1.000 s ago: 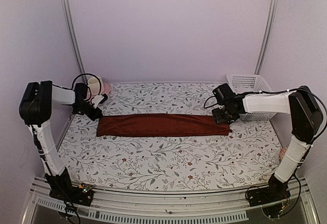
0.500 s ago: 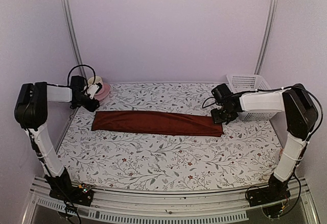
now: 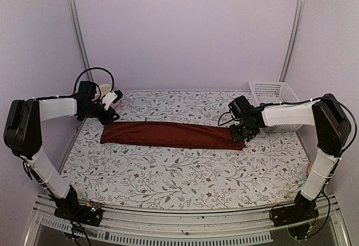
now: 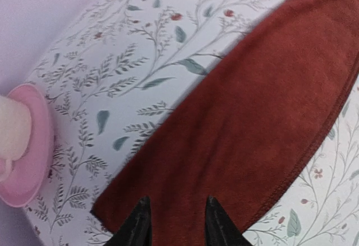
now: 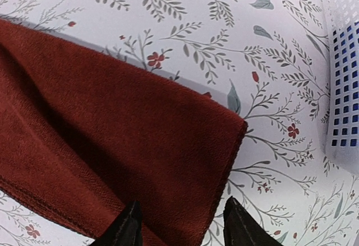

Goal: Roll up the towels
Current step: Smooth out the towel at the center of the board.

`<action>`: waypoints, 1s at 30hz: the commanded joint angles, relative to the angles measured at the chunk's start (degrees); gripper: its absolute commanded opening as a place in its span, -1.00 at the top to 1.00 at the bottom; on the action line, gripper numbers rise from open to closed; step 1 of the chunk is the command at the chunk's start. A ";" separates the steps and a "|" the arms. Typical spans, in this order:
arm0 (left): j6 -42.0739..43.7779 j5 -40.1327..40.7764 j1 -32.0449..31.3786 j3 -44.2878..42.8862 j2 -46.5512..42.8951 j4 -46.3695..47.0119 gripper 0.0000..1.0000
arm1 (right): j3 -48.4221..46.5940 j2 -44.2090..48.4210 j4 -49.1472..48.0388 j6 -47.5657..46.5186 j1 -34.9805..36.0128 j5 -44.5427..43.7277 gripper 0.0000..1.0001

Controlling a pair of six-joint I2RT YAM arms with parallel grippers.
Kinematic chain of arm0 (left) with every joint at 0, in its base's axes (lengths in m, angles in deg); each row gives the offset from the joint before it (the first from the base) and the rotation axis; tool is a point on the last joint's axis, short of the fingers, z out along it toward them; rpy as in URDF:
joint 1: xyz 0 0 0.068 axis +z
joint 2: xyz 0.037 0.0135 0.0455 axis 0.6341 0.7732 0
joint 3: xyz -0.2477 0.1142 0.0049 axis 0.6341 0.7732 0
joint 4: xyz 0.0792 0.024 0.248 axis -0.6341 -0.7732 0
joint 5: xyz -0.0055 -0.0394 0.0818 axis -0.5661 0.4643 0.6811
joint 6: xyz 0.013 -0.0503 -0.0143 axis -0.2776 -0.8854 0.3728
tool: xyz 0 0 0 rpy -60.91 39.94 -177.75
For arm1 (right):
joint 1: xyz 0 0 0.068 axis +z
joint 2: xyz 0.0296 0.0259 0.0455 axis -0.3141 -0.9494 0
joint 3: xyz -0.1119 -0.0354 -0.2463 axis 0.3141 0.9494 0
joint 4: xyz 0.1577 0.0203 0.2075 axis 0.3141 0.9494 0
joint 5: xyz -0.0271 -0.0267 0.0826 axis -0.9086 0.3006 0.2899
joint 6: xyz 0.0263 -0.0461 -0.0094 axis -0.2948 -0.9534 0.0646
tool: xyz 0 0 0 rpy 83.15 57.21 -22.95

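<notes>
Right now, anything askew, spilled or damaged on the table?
Nothing stands out. The maroon towel lies flat as a folded long strip, its right end a little nearer than its left; no tears or spills. The white basket sits upright.

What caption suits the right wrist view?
Open right gripper over one end of the maroon towel, beside a white basket.

The towel (image 3: 171,134) is plain dark maroon. The table covering (image 3: 185,173) is white, printed with grey-green sprigs and small red flowers. The basket (image 3: 275,92) at two o'clock is white; the disc (image 4: 31,145) at ten o'clock, pink.
</notes>
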 commanded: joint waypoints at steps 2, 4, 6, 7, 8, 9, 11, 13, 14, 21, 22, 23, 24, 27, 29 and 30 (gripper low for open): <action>6.89 -4.89 -4.22 3.83 3.59 -8.28 0.55 | -5.20 -3.75 0.15 1.09 -3.06 -1.34 0.07; 7.43 -5.22 -4.46 3.72 5.15 -9.45 0.70 | -7.70 -5.52 0.57 0.91 -3.39 -2.27 0.12; 7.84 -4.48 -4.67 3.73 6.29 -9.72 0.79 | -8.97 -7.26 0.73 1.07 -4.00 -2.98 0.18; 8.02 -4.00 -4.69 3.73 6.87 -9.82 0.81 | -9.56 -8.09 0.75 1.01 -4.45 -3.07 0.20; 8.27 -3.75 -4.65 3.61 7.51 -10.11 0.86 | -10.06 -9.03 0.94 0.93 -4.84 -3.15 0.21; 8.55 -3.23 -4.71 3.55 7.90 -10.46 0.88 | -10.70 -10.02 1.21 0.71 -5.13 -3.37 0.22; 8.76 -2.10 -4.65 3.62 8.66 -10.80 0.90 | -11.83 -12.04 2.12 0.56 -5.38 -4.37 0.23; 8.88 -0.20 -4.60 3.73 9.50 -10.75 0.90 | -12.82 -14.03 2.59 0.38 -5.47 -5.13 0.23; 8.76 0.78 -4.43 3.73 9.99 -10.63 0.91 | -13.24 -14.83 2.76 0.31 -5.55 -5.43 0.23; 9.37 4.35 -2.43 2.35 14.06 -12.20 1.00 | -15.82 -18.95 5.07 0.83 -6.37 -11.36 0.23; 9.66 4.97 -1.83 2.26 14.64 -12.36 1.00 | -16.11 -19.40 5.32 0.77 -6.55 -12.29 0.23; 10.05 5.11 -1.31 2.10 15.28 -12.65 1.00 | -16.31 -19.67 5.40 0.69 -6.76 -13.05 0.22; 10.42 5.34 -0.66 1.87 15.97 -13.00 1.00 | -16.56 -19.91 5.48 0.65 -6.98 -13.77 0.22; 11.13 4.37 1.71 0.17 17.01 -15.20 1.00 | -17.45 -20.58 5.52 -0.18 -7.63 -14.97 0.21; 11.60 4.40 2.86 -0.86 17.28 -16.58 1.00 | -18.15 -20.87 5.57 -0.90 -7.84 -15.37 0.18; 12.16 4.09 3.21 -1.44 19.26 -17.47 1.00 | -18.56 -21.02 5.57 -1.35 -7.81 -15.34 0.16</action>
